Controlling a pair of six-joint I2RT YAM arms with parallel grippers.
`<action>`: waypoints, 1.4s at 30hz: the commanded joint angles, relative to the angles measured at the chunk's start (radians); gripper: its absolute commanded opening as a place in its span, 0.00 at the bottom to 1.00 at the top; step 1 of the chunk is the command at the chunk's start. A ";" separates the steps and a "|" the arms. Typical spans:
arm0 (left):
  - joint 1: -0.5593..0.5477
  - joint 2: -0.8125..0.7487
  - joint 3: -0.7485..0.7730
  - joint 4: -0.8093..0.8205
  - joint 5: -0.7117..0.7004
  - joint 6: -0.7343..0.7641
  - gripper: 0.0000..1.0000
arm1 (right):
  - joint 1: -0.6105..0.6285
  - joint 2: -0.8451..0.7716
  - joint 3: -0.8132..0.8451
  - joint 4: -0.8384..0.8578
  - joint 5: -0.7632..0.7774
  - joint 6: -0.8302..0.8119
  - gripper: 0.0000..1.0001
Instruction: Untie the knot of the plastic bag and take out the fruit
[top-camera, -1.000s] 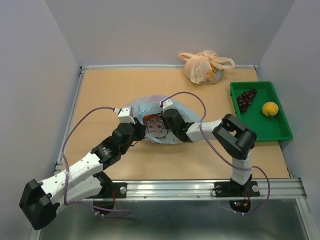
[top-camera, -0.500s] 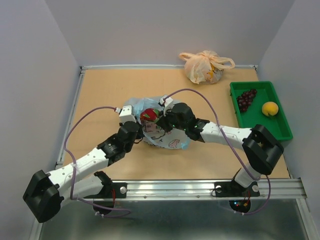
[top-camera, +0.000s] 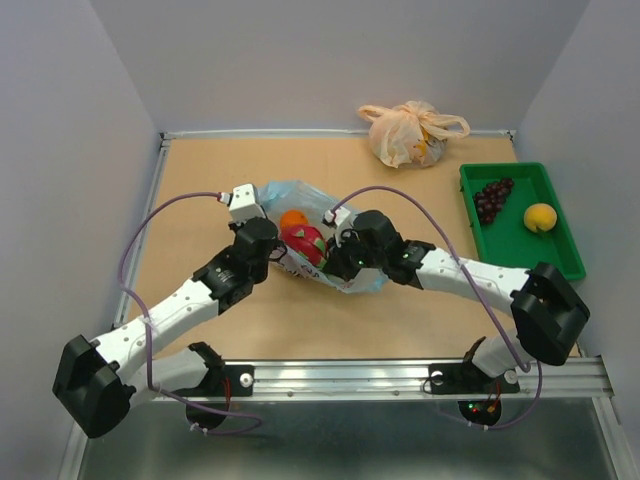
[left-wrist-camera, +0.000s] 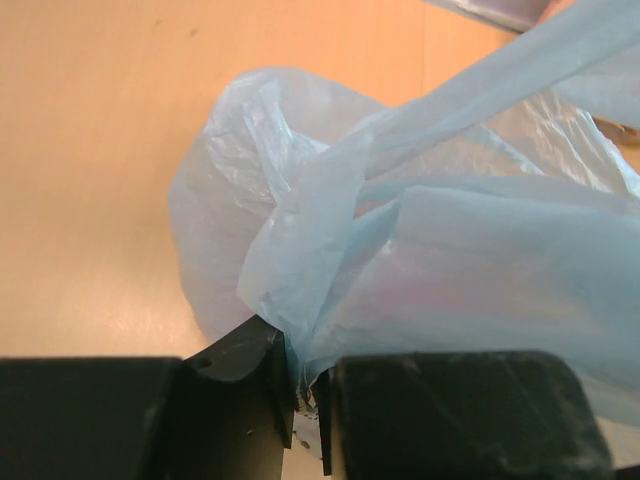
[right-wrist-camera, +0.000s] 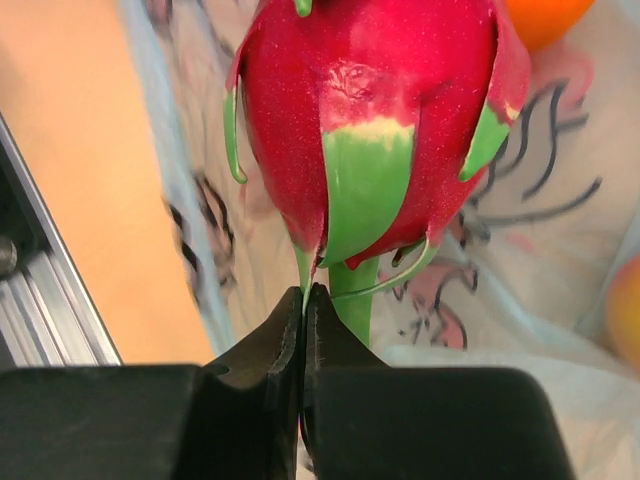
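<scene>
Uncovered since a second ago, the pink-red dragon fruit (top-camera: 303, 243) lies on the thin light blue plastic bag (top-camera: 283, 191). Our left gripper (left-wrist-camera: 305, 400) pinches the bag's film; our right gripper (right-wrist-camera: 303, 300), pressed together, nips the fruit's green tip.

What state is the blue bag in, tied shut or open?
Open: the plastic bag lies spread at its mouth, and the dragon fruit and an orange fruit show uncovered by film.
</scene>
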 joint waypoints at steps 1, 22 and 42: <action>0.032 -0.009 0.062 -0.013 -0.062 0.056 0.20 | 0.005 -0.048 -0.056 -0.026 -0.016 -0.023 0.00; 0.035 -0.060 0.095 -0.057 0.023 0.145 0.20 | 0.006 -0.361 0.002 -0.008 -0.102 -0.049 0.00; 0.109 -0.070 0.056 -0.048 0.108 0.277 0.20 | -0.056 -0.472 0.064 0.047 0.990 -0.095 0.00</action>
